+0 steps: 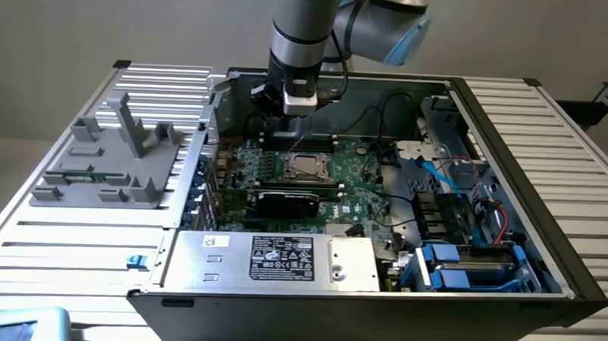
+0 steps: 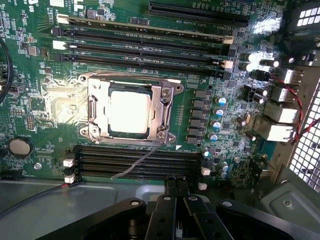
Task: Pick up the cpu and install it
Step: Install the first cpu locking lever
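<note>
The cpu [image 1: 306, 165] [image 2: 129, 112], a small square chip with a bright metal top, lies flat inside the metal socket frame [image 2: 166, 96] on the green motherboard [image 1: 364, 184] of the open computer case. My gripper [image 1: 288, 130] [image 2: 176, 194] hangs above the board at the far side of the socket, a little apart from the cpu. Its fingers are pressed together with nothing between them. It touches neither the cpu nor the frame.
A grey plastic fixture [image 1: 112, 160] with upright posts stands on the slatted table at the exterior view's left. Black memory slots [image 2: 145, 42] flank the socket. A power supply box [image 1: 271, 256], cables and blue drive bays [image 1: 463, 271] crowd the case's near and right parts.
</note>
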### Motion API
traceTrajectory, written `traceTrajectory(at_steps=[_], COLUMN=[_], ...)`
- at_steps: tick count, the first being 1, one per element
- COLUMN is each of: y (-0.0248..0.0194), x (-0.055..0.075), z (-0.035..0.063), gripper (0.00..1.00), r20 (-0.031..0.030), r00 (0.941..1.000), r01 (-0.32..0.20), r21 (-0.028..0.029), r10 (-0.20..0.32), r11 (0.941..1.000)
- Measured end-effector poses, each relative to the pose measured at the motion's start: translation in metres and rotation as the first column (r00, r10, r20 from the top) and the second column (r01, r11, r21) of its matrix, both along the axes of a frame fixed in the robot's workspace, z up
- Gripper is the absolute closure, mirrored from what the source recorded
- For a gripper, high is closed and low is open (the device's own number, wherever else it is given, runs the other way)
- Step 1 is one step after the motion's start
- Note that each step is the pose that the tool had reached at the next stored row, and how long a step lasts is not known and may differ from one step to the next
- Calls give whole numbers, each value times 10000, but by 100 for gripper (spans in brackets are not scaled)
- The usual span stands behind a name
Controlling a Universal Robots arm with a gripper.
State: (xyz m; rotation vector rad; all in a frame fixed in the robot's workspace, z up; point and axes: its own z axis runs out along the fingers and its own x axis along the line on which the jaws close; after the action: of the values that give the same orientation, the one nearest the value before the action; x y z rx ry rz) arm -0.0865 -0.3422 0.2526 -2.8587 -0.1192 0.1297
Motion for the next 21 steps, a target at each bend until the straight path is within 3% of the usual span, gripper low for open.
traceTrajectory(at_steps=[8, 12, 21], y=[0, 0, 0], x=[0, 0, -5], z=[0, -3, -81], gripper=[88, 88, 88], r20=[1, 0, 6], r00=[10000, 9984, 9862], r01=[24, 572, 1658], r21=[1, 0, -1], r10=[-24, -572, -1658], r11=[10000, 9984, 9862])
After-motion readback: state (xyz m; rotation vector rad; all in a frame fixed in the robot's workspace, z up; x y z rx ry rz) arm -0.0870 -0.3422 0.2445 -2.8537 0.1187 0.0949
